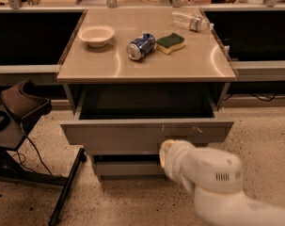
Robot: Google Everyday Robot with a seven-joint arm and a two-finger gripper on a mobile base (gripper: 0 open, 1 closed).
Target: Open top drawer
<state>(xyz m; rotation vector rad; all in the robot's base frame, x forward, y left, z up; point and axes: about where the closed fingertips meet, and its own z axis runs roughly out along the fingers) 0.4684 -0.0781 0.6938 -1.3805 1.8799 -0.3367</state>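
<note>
The gripper [166, 153], at the tip of a white arm [217, 178] reaching in from the lower right, sits just below the front of the top drawer [132, 136]; whether it is open or closed cannot be told. The top drawer is pulled out, its grey front scratched right of centre and its inside in shadow. A lower drawer [125, 167] sits beneath it. The cabinet top [109, 67] holds a pale bowl [97, 34], a soda can [140, 46] on its side, a green-topped sponge [170, 43] and a lying plastic bottle [191, 20].

The grey top drawer [128, 136], scratched right of centre, stands pulled out, claw [165, 153] at its lower edge.
</note>
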